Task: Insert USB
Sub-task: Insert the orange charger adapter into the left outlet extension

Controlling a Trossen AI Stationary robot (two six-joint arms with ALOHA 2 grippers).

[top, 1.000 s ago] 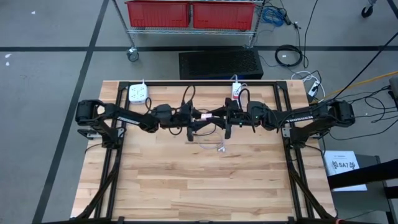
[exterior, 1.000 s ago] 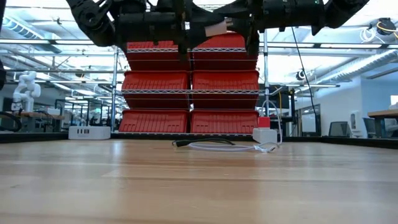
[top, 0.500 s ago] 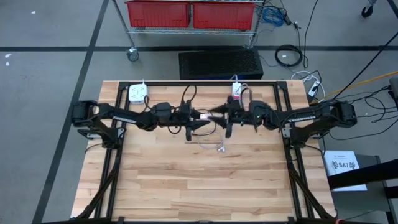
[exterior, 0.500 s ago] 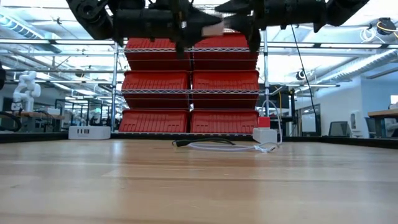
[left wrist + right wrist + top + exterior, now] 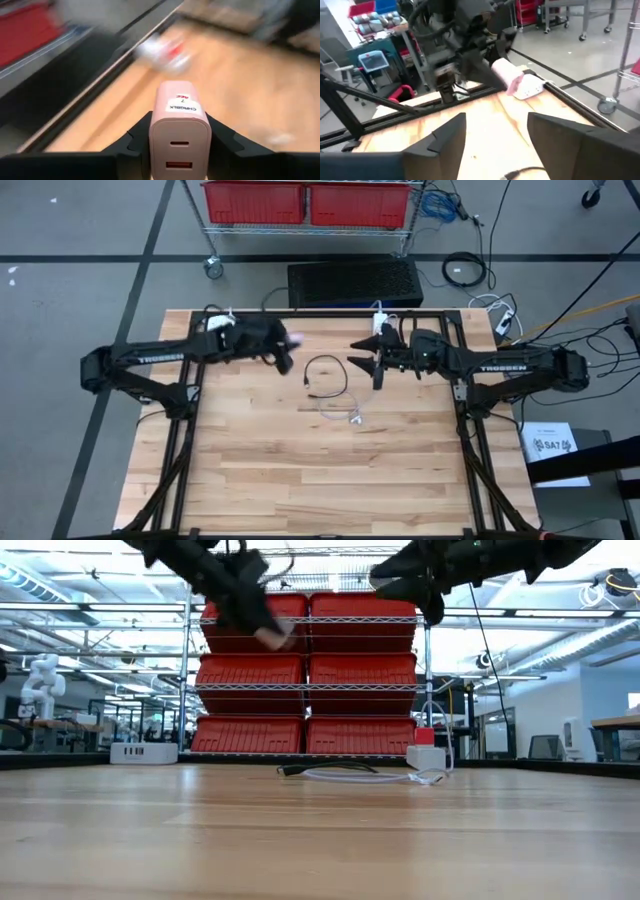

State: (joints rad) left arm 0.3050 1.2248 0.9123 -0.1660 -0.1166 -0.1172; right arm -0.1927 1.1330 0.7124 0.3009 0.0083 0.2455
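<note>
Red bins (image 5: 305, 202) fill a wire rack (image 5: 305, 685) behind the wooden desk (image 5: 320, 470); a black mat (image 5: 354, 282) lies between them.

The left pincer (image 5: 287, 352) is raised near the bench's far edge, its fingers (image 5: 220, 137) clamped on something between them. The right pincer (image 5: 368, 358) hangs raised beside it, jaws apart and empty.

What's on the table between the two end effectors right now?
In the high view, a looped black cable lies between the left end effector and right end effector.
</note>
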